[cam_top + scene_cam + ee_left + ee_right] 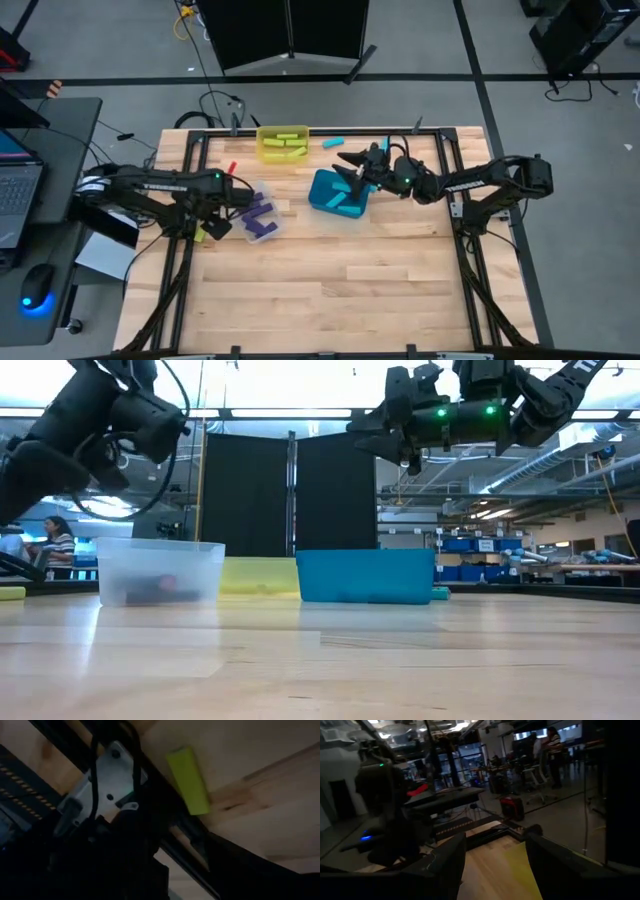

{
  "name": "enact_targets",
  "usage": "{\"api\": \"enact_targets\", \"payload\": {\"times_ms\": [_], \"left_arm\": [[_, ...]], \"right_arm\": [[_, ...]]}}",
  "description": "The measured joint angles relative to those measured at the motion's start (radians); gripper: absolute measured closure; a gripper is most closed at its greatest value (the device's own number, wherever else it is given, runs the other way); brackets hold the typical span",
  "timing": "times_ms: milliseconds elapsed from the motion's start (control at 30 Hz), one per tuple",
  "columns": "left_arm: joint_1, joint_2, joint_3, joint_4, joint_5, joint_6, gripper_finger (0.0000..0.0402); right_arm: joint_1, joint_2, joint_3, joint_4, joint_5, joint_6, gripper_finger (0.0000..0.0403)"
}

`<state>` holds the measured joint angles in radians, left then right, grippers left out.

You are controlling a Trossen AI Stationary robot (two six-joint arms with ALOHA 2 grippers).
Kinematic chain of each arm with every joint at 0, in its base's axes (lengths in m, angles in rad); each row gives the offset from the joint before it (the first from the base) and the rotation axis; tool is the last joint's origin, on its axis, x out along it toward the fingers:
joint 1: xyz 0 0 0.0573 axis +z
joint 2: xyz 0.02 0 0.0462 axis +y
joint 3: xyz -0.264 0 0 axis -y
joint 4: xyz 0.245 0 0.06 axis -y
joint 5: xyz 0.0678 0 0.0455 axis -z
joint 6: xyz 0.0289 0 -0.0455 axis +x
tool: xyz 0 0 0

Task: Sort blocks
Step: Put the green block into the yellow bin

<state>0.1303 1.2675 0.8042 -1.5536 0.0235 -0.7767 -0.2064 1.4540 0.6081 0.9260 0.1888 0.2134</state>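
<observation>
Hovered left gripper, finger gap indiscernible, over yellow-green block; right gripper, spread empty above teal bin; probably needed lowering square astride block.

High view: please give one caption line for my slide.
Two arms work over three bins: yellow bin, teal bin, clear bin holding purple blocks.
</observation>
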Motion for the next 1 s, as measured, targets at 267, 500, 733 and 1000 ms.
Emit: {"api": "enact_targets", "payload": {"times_ms": [267, 500, 733, 1000], "left_arm": [[-0.001, 0.003, 0.002, 0.174, 0.034, -0.009, 0.0199], [-0.031, 0.018, -0.040, 0.245, 0.067, -0.051, 0.0200], [-0.079, 0.017, -0.047, 0.242, 0.066, -0.142, 0.0200], [-0.141, 0.008, -0.047, 0.168, 0.078, -0.277, 0.0208]], "right_arm": [[0.017, 0.000, 0.000, 0.001, -0.001, -0.006, 0.0188], [0.028, 0.000, 0.001, 0.000, -0.001, -0.004, 0.0189], [0.028, 0.000, 0.001, 0.000, -0.001, -0.008, 0.0190], [0.028, 0.000, 0.001, 0.000, -0.001, -0.026, 0.0190]]}}
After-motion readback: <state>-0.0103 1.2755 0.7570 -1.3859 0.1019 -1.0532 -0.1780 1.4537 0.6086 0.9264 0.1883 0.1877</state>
